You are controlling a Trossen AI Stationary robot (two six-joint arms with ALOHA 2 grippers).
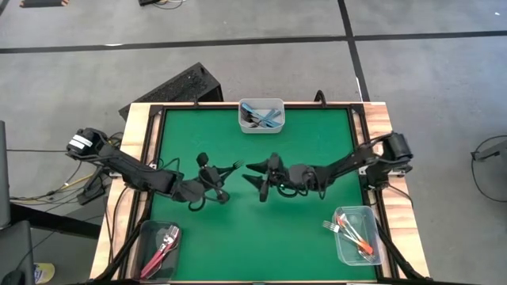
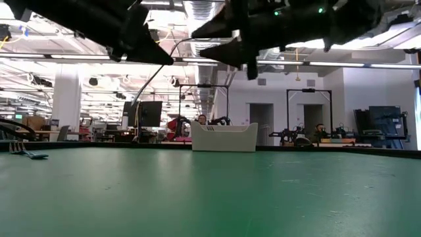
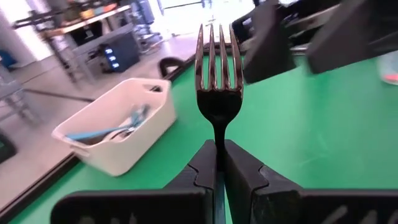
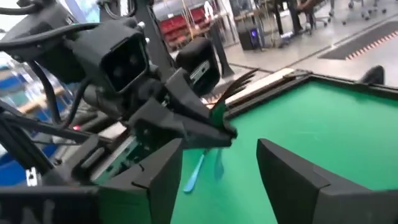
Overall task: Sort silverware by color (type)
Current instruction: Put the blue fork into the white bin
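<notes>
My left gripper (image 3: 217,157) hangs over the middle of the green table (image 1: 309,229), shut on a fork (image 1: 234,166). The fork's dark tines (image 3: 217,65) stand up past the fingertips. Its light blue handle (image 4: 194,172) shows below the left gripper in the right wrist view. My right gripper (image 1: 255,176) faces it from the table's right side, a short way off. It is open (image 4: 217,180) with nothing between its fingers. Both grippers hang high above the table in the low view. My left gripper pinches the fork's thin neck (image 3: 217,135), just under the tines, between its two fingers. The fingers come nearly level from the table's left. The fork is lifted clear of the table, tines upward and the blue handle slanting down below the fingers.
A white bin (image 1: 261,115) with light blue forks stands at the far edge's middle. A clear container (image 1: 162,249) with pink-red forks sits at the near left. Another clear container (image 1: 356,235) with orange forks sits at the near right.
</notes>
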